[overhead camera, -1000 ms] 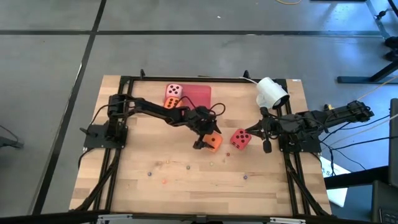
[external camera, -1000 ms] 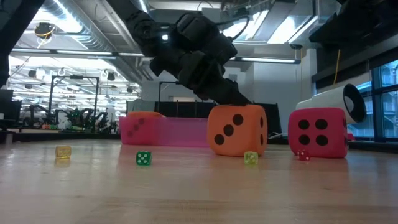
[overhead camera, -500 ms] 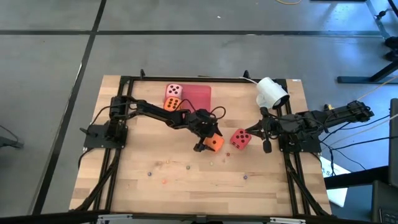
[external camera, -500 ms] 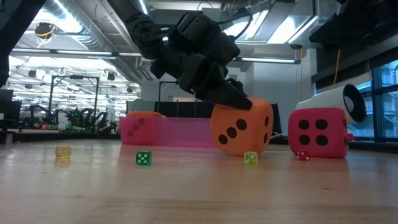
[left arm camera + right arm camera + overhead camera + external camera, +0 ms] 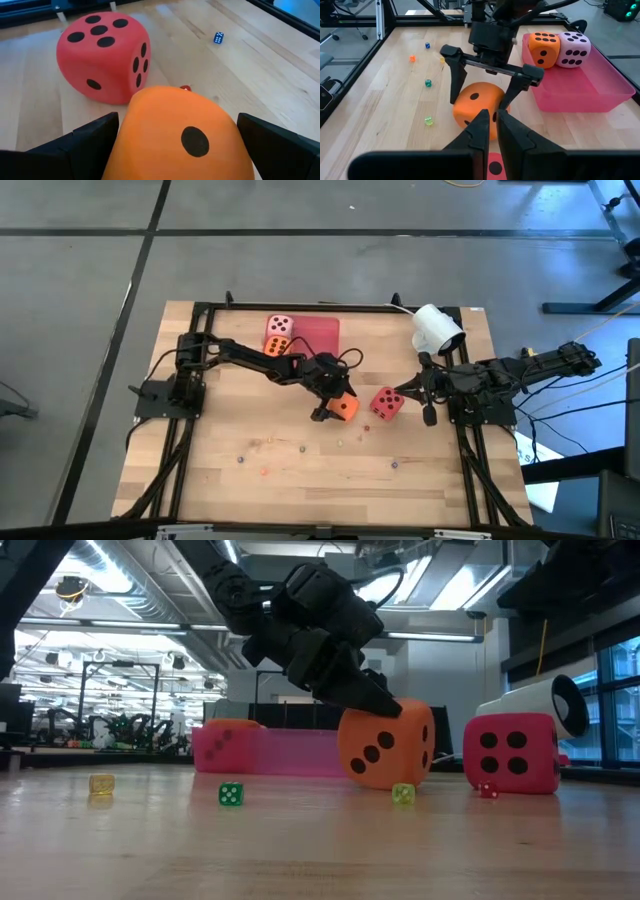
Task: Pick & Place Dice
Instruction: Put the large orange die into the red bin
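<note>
The left gripper [image 5: 334,406] stands near the middle of the table [image 5: 430,480], its fingers spread wide on either side of an orange die [image 5: 345,408]. The die sits tilted between them in the low view; it rests on the wood. Just beside it, toward the right arm, a red die [image 5: 387,403] rests on the table, a small gap between the two.

The right gripper [image 5: 428,416] waits near the red die on its other side, fingers closed together and holding nothing.

At the far edge a red tray [image 5: 318,335] holds a pink die [image 5: 279,327] and a second orange die [image 5: 278,347], both in the tray's left end; the rest of the tray floor is bare. Between the tray and the gripped die the left arm itself lies across the path.

A white cylinder [image 5: 438,328] lies near the far right corner. Tiny coloured dice [image 5: 230,794] are scattered over the near half of the table, a few close beside the gripped die. Black frame rails [image 5: 300,307] border the far edge and both sides.
</note>
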Controlling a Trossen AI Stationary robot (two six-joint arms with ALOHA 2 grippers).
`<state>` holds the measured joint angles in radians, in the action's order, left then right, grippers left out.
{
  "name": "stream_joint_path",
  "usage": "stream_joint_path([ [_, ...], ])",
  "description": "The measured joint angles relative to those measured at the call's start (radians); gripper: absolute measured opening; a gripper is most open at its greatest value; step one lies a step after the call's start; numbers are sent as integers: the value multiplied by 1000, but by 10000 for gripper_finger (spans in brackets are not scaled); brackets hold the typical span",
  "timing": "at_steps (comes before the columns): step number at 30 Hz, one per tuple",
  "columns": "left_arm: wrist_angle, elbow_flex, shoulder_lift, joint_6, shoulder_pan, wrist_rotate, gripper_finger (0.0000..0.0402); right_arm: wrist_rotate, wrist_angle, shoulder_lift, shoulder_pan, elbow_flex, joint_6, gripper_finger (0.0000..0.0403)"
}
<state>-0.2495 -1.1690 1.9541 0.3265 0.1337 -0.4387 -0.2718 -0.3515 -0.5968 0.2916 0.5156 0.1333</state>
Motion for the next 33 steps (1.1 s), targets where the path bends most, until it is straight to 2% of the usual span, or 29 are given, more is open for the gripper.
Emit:
stream_joint_path([
  [27,-50,3,2,-87,-8,10,400,0,0,0,0,0,0,36],
  [33,-43,2,2,-45,-23,106,400,0,0,0,0,0,0,36],
])
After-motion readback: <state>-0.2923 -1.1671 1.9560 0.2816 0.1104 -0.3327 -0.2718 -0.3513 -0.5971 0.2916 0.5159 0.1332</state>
